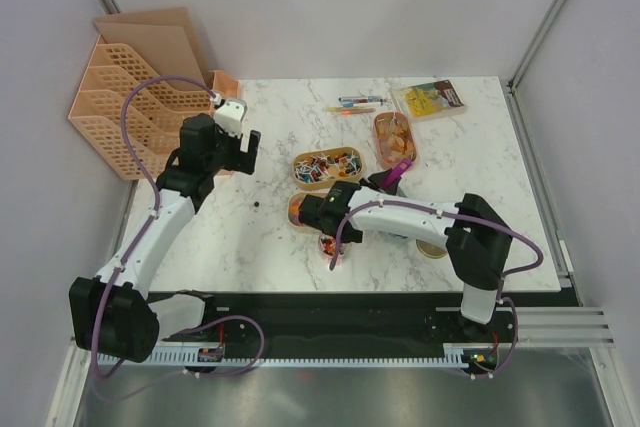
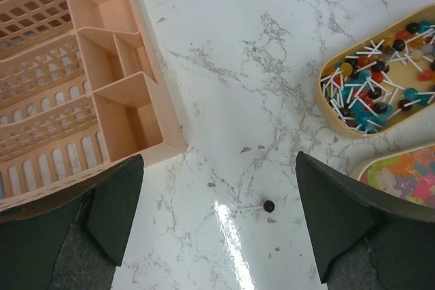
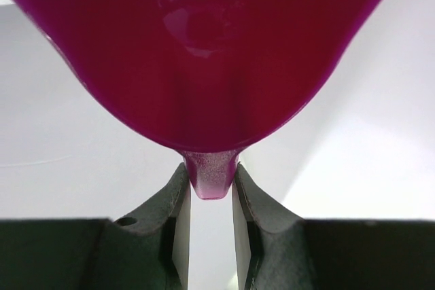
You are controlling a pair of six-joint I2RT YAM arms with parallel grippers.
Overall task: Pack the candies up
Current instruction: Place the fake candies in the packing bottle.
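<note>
While the left tool (image 2: 221, 219) is hanging over the bench (image 2: 272, 45) with its fingers spread wide and gripping nothing, the right tool (image 3: 211, 185) is clamping the narrow handle tip of a magenta scoop (image 3: 211, 52); the candies (image 1: 327, 167) are sitting in oval tan trays (image 2: 317, 93) mid-bench; white-stick lollipops are filling one tray and bright gummies the one just beside it, per the left wrist view; one stray lollipop (image 2: 268, 205) is lying loose on the marble below the left tool, apart from the trays; a peach organiser (image 2: 81, 79) is standing at the bench's left side; the right forearm is covering another tray, probably candies too, hard to tell; pens (image 1: 360, 104) and a yellow packet (image 1: 430, 99) are lying at the far edge.
</note>
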